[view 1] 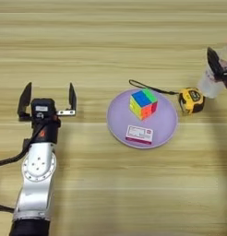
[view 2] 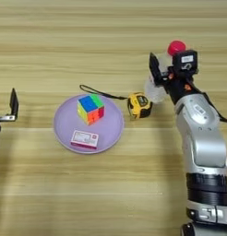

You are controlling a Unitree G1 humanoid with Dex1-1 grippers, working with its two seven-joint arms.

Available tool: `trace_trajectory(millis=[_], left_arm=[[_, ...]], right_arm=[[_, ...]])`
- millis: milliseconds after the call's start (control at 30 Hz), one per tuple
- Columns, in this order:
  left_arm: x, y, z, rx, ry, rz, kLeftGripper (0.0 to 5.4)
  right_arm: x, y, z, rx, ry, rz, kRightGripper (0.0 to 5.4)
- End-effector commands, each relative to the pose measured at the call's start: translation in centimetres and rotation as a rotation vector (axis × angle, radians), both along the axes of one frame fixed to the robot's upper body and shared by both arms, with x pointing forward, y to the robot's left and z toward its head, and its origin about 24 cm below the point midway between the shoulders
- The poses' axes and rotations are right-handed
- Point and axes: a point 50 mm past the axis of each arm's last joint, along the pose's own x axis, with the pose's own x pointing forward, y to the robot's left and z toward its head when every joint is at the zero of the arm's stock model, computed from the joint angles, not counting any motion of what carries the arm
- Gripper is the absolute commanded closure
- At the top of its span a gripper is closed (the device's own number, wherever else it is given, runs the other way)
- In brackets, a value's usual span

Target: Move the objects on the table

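The right gripper (view 2: 160, 76) is clamping the tilted bottle (view 2: 158, 87) just beside the tape measure (view 2: 139, 105), while the left gripper (view 1: 47, 97), jaws apart, is in motion, nearer the cube (view 1: 143, 103) on the purple plate (view 1: 117, 126).

I see my left arm (view 1: 38, 170) reaching up from the near left edge, its left gripper (view 1: 47, 99) pointing away from me with both black fingers spread wide apart and nothing between them. My right arm (view 2: 203, 152) stretches forward on the right, the right gripper (view 2: 164, 73) clamped around the bottle (view 2: 159, 85)
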Motion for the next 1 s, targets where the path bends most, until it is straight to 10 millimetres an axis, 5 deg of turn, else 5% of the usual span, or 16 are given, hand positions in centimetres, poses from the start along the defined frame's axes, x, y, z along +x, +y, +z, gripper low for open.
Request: trace_trajectory(millis=[33,533,1000], left_arm=[[-0.4,-1.4,0.4,0.030,0.009,-0.086,0.00],[-1.6,-8.9,-0.1,0.115,0.046,-0.445,0.00],[-1.5,-9.5,-0.1,0.109,0.045,-0.456,0.00]], right_arm=[[0.4,1.7,2.3,0.026,-0.059,0.081,2.43],[0.2,8.0,4.1,0.080,-0.041,0.307,2.43],[-1.5,12.9,3.2,0.100,0.044,0.492,2.43]])
